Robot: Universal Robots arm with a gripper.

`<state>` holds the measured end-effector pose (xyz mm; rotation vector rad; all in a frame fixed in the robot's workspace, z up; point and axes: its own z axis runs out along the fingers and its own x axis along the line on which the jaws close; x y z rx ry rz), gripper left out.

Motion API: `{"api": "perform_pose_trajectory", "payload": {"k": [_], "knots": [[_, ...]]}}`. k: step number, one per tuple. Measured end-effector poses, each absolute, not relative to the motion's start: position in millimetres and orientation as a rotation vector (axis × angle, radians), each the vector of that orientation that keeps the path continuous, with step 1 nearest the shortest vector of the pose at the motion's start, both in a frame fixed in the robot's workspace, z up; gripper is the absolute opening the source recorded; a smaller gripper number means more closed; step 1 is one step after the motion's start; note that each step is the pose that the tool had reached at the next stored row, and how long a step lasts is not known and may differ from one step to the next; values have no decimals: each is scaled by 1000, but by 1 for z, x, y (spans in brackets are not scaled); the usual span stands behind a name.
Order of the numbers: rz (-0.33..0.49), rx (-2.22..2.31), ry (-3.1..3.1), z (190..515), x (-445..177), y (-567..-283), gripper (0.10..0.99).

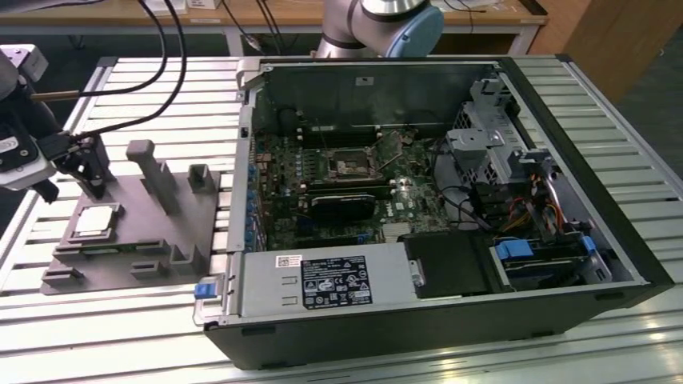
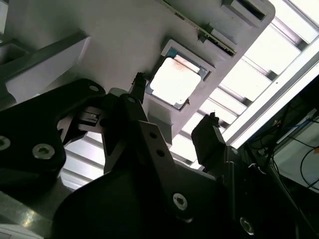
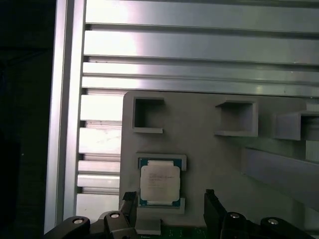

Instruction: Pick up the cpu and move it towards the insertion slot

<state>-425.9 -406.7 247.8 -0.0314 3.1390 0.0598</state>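
Black jaws stand wide apart and hold nothing. In the first wrist view their fingertips (image 3: 128,199) sit on either side of the small, flat, square, silvery-topped cpu (image 3: 159,181) without touching it, and the chip lies nearer one fingertip than the other.

The cpu rests flat in a shallow recess of the grey plastic fixture plate (image 1: 139,240). In the exterior view it lies at about 9 o'clock, with the jaws just above it toward 12 o'clock.

I judge it light, thin and stiff, with a smooth metal lid that could slip and a delicate underside. Two opposite blue-green edges look like the place to pinch it, gently and level.

The plate lies on the slatted aluminium bench (image 1: 128,320). Farther off, at roughly 2 o'clock from the chip, the silver-framed square insertion slot (image 1: 350,166) sits on the board inside the open black computer case (image 1: 427,336), well apart.
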Motion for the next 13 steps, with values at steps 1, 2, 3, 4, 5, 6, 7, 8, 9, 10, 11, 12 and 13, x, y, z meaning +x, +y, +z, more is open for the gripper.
{"api": "perform_pose_trajectory", "payload": {"k": [1, 2, 3, 4, 5, 6, 7, 8, 9, 10, 11, 12, 13], "knots": [[60, -31, 3139, 247, -426, -407, 647], [60, -31, 3139, 246, -426, -407, 647], [60, -31, 3139, 245, -426, -407, 647], [60, -31, 3139, 244, -426, -407, 647], [60, -31, 3139, 244, -426, -407, 647], [60, -31, 3139, 243, -426, -407, 647], [60, -31, 3139, 242, -426, -407, 647], [60, -31, 3139, 242, -426, -407, 647], [60, -31, 3139, 241, -426, -407, 647], [60, -31, 3139, 241, -426, -407, 647], [60, -32, 3139, 240, -426, -408, 647], [60, -32, 3139, 240, -426, -408, 647], [60, -31, 3139, 239, -427, -408, 647]]}}
